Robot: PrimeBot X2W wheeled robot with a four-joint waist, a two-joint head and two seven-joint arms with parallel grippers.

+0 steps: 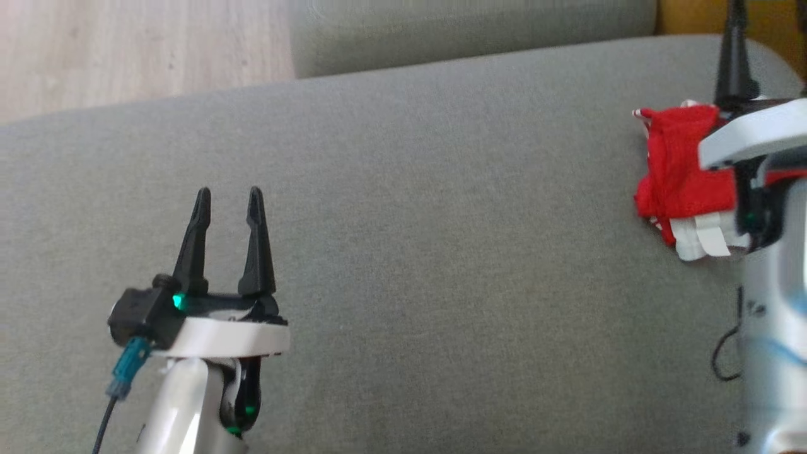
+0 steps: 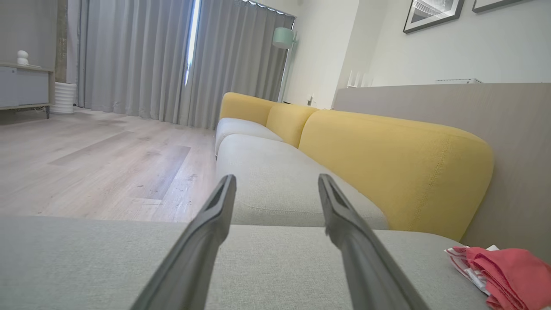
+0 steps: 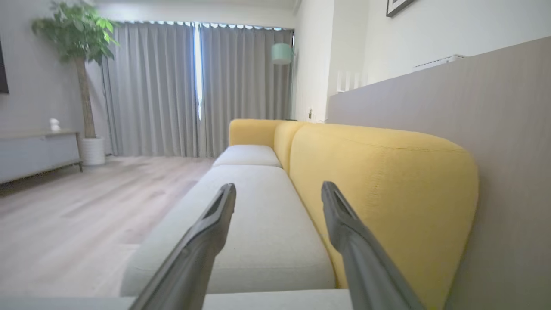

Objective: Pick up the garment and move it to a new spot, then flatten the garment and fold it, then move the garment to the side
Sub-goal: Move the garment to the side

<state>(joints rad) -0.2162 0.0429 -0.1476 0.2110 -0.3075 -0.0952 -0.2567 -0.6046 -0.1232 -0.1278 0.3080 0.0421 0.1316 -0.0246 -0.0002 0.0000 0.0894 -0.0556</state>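
At the right end of the grey sofa seat [image 1: 441, 239] lies the folded red garment [image 1: 678, 170], partly behind the right wrist. Judged step: final move aside, seemingly done; next calls for lifting clear. Right tool [image 3: 279, 186] spread, empty, pointing along the sofa. Left tool [image 1: 229, 189] spread, empty, 2 fingers forward, well apart from the garment.

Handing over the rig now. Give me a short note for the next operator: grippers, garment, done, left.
Left gripper: open, empty, above the grey seat cushion.
Right gripper: open, empty, wrist over the garment.
Garment: red folded bundle on the cushion's right end, partly hidden by the right arm.
Done: fold and move aside look complete.
Left: probably only drawing the right arm clear.
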